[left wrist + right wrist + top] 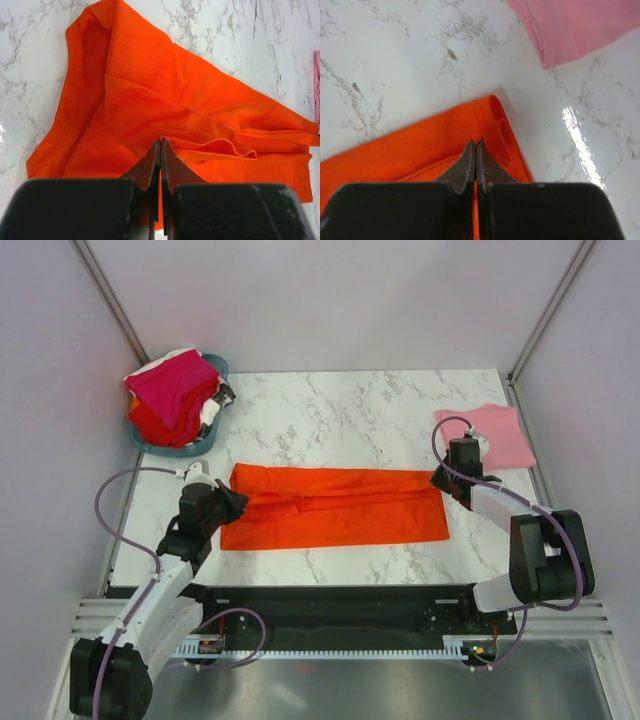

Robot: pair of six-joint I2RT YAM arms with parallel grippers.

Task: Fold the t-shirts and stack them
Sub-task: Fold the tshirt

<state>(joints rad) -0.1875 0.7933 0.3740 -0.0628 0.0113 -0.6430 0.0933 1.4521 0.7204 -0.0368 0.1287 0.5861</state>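
A bright orange-red t-shirt (pixel 340 508) lies in a long band across the marble table (pixel 340 410). My left gripper (pixel 238 502) is at its left end. In the left wrist view it (pixel 160 142) is shut on a raised fold of the orange cloth (pixel 150 90). My right gripper (pixel 440 478) sits at the shirt's far right corner. The right wrist view shows it (pixel 475 145) shut on the rolled edge of the orange shirt (pixel 420 145). A folded light pink t-shirt (pixel 495 435) lies flat at the back right, just beyond that corner (pixel 570 30).
A teal basket (pixel 160 448) at the back left holds a pile of magenta, red and white shirts (pixel 175 390). Grey walls close in the table on three sides. A black rail (pixel 330 610) runs along the near edge between the arm bases.
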